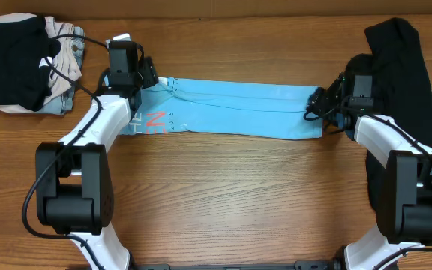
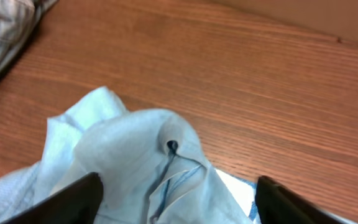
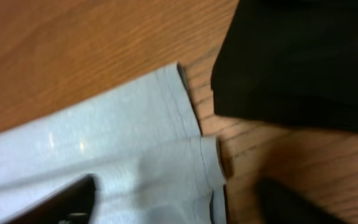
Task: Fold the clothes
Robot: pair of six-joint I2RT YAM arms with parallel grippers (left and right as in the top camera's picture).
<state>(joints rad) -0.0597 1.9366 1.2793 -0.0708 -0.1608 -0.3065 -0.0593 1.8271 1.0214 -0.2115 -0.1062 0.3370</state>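
The light blue T-shirt (image 1: 238, 109) lies as a long strip across the middle of the frame, one end at each gripper. The left gripper (image 2: 178, 202) has its fingers apart with a raised, bunched corner between them. The right gripper (image 3: 176, 199) is spread too, straddling the hemmed end lying flat.

Closing on that loose bunch could catch only one layer, and the strip might then open when lifted. At right the black shirt (image 1: 400, 67) sits just beside the hem — a low grasp might snag it. The pile of clothes (image 1: 28, 64) at upper left crowds that end, while the table (image 1: 238, 195) is bare wood below.
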